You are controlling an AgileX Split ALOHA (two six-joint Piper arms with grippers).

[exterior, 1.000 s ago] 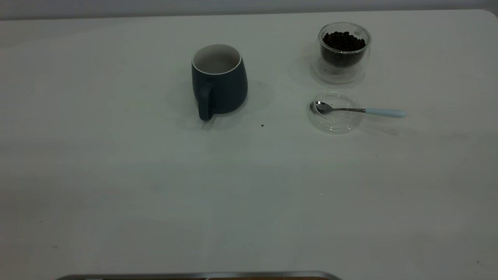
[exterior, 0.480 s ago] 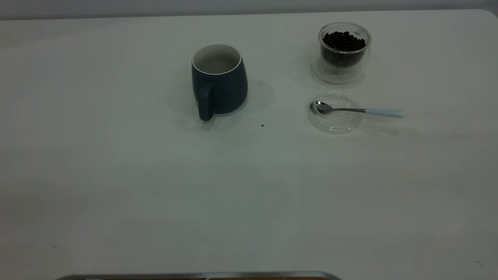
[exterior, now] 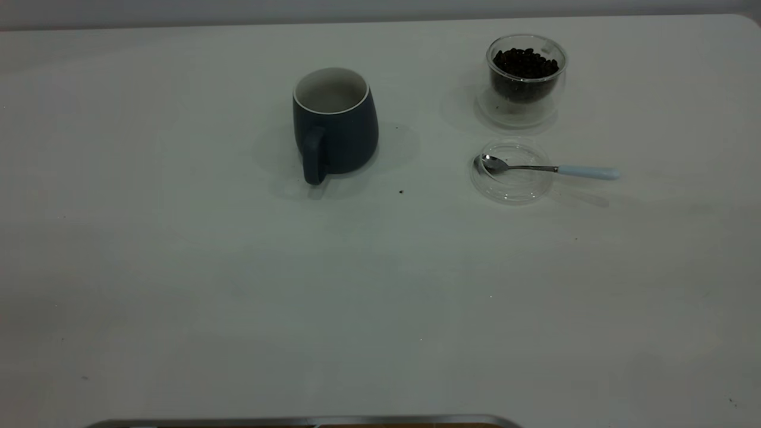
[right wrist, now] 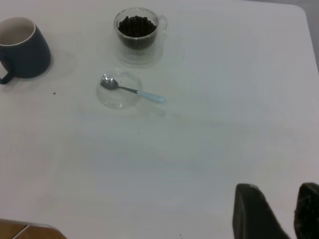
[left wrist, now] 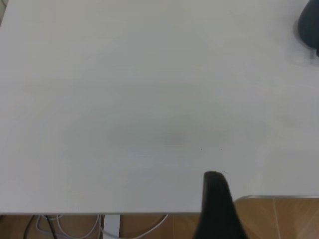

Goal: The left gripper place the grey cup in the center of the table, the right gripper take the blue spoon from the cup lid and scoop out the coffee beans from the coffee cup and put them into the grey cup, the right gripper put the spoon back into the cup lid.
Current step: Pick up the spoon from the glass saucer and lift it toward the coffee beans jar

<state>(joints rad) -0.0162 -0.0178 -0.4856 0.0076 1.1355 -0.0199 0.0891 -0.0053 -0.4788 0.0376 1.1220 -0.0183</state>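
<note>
The dark grey cup (exterior: 336, 122) stands upright and empty near the table's middle, its handle toward the front edge; it also shows in the wrist views (right wrist: 22, 47) (left wrist: 310, 25). To its right the glass coffee cup (exterior: 526, 77) holds coffee beans (exterior: 525, 62). In front of that cup lies the clear cup lid (exterior: 512, 171). The blue-handled spoon (exterior: 550, 169) rests with its bowl in the lid. Neither arm shows in the exterior view. My right gripper (right wrist: 278, 189) hangs open and empty over bare table, far from the spoon (right wrist: 132, 90). My left gripper (left wrist: 218, 199) hovers by the table's front edge.
A metal-rimmed edge (exterior: 303, 421) runs along the front of the white table (exterior: 178, 267). A small dark speck (exterior: 401, 191) lies between the grey cup and the lid. Cables (left wrist: 75, 226) hang below the table edge.
</note>
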